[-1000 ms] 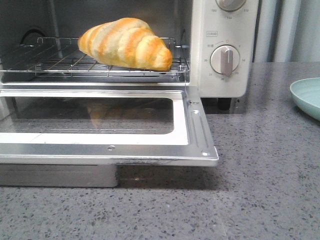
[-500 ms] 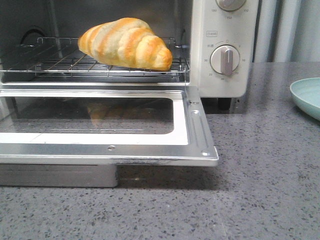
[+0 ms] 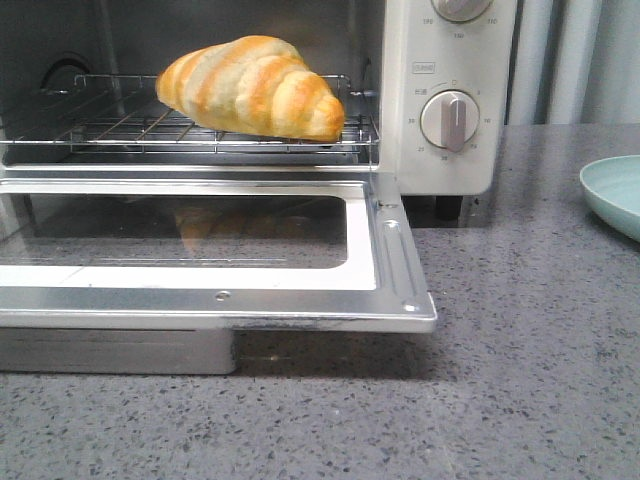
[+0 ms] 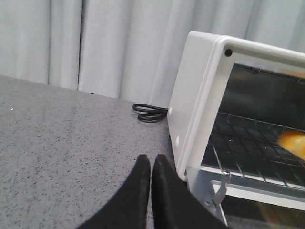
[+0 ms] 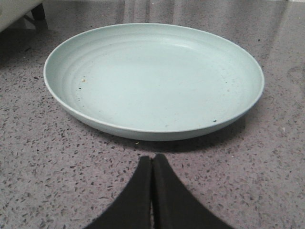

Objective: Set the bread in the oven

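Note:
The bread (image 3: 250,87), golden-orange with pale stripes, lies on the wire rack (image 3: 120,130) inside the cream-white oven (image 3: 440,150). The oven's glass door (image 3: 200,250) is dropped fully open. In the left wrist view one end of the bread (image 4: 291,143) shows on the rack inside the oven (image 4: 195,95). My left gripper (image 4: 151,160) is shut and empty, low over the counter beside the oven's outer side. My right gripper (image 5: 152,160) is shut and empty, just in front of a pale green plate. Neither gripper shows in the front view.
A pale green empty plate (image 5: 152,78) sits on the grey speckled counter to the right of the oven; its edge shows in the front view (image 3: 612,195). A black power cord (image 4: 150,113) lies coiled behind the oven. Grey curtains hang at the back.

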You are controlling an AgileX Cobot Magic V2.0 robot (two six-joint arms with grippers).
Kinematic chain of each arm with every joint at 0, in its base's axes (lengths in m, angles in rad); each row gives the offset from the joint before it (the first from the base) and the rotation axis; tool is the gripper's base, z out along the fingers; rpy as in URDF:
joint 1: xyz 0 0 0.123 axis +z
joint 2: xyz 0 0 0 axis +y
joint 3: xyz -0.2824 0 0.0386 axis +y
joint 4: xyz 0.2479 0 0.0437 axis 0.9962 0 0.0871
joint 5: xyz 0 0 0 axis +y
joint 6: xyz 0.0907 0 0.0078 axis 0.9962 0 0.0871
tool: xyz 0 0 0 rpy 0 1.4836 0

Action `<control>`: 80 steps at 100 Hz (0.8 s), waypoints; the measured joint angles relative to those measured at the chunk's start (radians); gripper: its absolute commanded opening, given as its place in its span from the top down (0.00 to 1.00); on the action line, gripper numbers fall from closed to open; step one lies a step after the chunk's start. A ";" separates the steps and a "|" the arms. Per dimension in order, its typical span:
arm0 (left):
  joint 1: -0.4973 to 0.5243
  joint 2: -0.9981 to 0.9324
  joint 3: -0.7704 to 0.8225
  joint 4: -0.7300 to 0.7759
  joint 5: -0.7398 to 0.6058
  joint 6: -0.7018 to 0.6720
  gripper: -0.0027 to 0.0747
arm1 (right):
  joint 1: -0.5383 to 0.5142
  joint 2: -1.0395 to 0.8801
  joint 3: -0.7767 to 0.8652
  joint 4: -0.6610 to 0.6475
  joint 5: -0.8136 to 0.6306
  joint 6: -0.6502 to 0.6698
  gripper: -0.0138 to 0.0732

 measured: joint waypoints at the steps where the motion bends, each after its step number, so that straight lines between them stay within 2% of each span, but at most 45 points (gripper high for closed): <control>1: 0.000 0.000 0.006 0.013 -0.004 -0.014 0.99 | 0.000 0.000 0.000 0.000 0.000 0.000 0.93; 13: 0.000 0.000 0.086 0.132 -0.026 -0.146 0.99 | 0.000 0.000 0.000 0.000 0.000 0.000 0.93; 25: -0.004 0.000 0.114 0.186 -0.004 -0.214 0.99 | 0.000 0.000 0.000 0.000 0.000 0.000 0.93; 50: -0.042 0.000 0.114 0.379 0.032 -0.231 0.99 | 0.000 0.000 0.000 0.000 0.000 -0.001 0.93; 69: -0.045 0.000 0.114 0.417 0.135 -0.231 0.99 | 0.000 0.000 0.000 0.000 0.000 -0.002 0.93; 80: -0.045 0.000 0.114 0.421 0.139 -0.231 0.99 | 0.000 0.000 0.000 0.000 0.000 -0.002 0.93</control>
